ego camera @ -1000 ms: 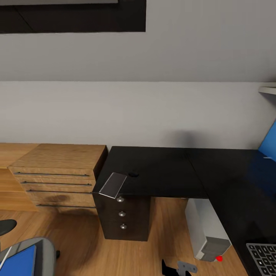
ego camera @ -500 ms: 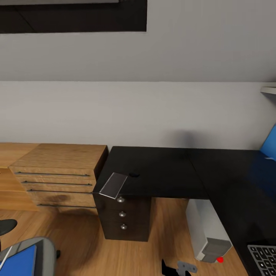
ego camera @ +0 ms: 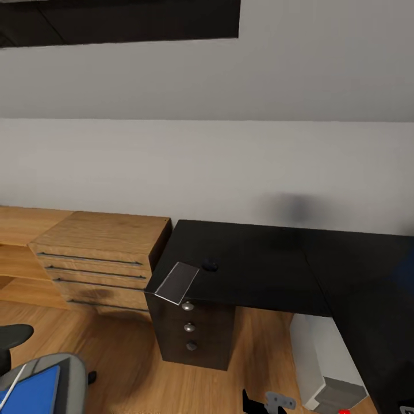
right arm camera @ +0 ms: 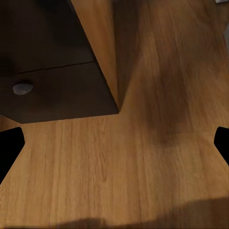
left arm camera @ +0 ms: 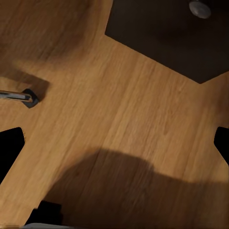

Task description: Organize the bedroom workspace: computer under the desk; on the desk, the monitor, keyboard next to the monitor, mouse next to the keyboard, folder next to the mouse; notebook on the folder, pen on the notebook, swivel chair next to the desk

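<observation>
A robot's head camera looks down at the corner of a bedroom with a pale grey wall. An L-shaped desk (ego camera: 276, 270) fills the middle and right, its glossy black tabletop bare except for a small dark mouse (ego camera: 211, 266) near the front left edge and a flat grey rectangular object (ego camera: 177, 282) lying at the left front corner, slightly overhanging it. Under that corner is a dark drawer unit with three round silver knobs (ego camera: 188, 306). Touching the desk's left side stands a light wooden chest (ego camera: 100, 259) with long bar handles. Beneath the desk on the right, the white computer tower (ego camera: 322, 362) rests on the wooden floor (ego camera: 132, 362). At the lower left corner, the grey swivel chair (ego camera: 63, 374) carries a bright blue folder (ego camera: 29, 391) on its seat. In both wrist cameras, the left gripper (left arm camera: 114, 143) and right gripper (right arm camera: 114, 143) have their dark fingertips far apart at the picture edges, spread wide over bare floor, holding nothing.
</observation>
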Tool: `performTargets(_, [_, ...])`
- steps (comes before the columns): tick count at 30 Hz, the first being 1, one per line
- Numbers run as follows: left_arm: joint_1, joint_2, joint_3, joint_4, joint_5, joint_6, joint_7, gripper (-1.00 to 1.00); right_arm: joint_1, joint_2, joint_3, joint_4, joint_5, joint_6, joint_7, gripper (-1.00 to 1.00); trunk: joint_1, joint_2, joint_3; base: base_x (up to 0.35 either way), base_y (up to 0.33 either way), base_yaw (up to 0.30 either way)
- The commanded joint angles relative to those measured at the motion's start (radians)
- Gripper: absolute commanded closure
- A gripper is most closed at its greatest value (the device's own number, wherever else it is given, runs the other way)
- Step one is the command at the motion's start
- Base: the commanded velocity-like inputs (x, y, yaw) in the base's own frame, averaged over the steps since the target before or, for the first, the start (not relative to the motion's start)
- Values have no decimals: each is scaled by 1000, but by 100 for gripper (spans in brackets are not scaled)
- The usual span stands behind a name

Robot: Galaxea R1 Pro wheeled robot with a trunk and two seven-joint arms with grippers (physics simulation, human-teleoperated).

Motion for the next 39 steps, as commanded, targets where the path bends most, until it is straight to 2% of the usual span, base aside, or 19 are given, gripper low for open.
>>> performTargets(1, [-1,0,-5,1,11,-1,-6,-100,-1,0,8,1,-10,-3,3,-100,-4,7,2,3,-2,57])
performTargets(17, [-1,1,-5,1,11,0,-6,-100,-1,-1,8,1,-10,-3,3,-100,-65,119,51,0,0,6])
performTargets(29, [-1,2,-5,1,11,0,-6,-100,-1,0,22,-8,-6,17,-11,-100,-65,119,51,0,0,0])
performTargets(32, [-1,2,-5,1,11,0,-6,-100,-4,0,29,-36,20,74,-46,-100,-65,119,51,0,0,0])
performTargets(34, [-1,2,-5,1,11,0,-6,-100,-5,-2,31,-83,55,141,-79,-100,-65,119,51,0,0,0])
performTargets(37, [-1,2,-5,1,11,0,-6,-100,-6,-5,30,-201,110,294,-137,-100,-65,119,51,0,0,0])
performTargets(38, [-1,2,-5,1,11,0,-6,-100,-6,-9,30,-254,124,359,-160,-100,-65,119,51,0,0,0])
performTargets(39, [-1,2,-5,1,11,0,-6,-100,-7,-11,30,-282,129,391,-173,-100,-65,119,51,0,0,0])
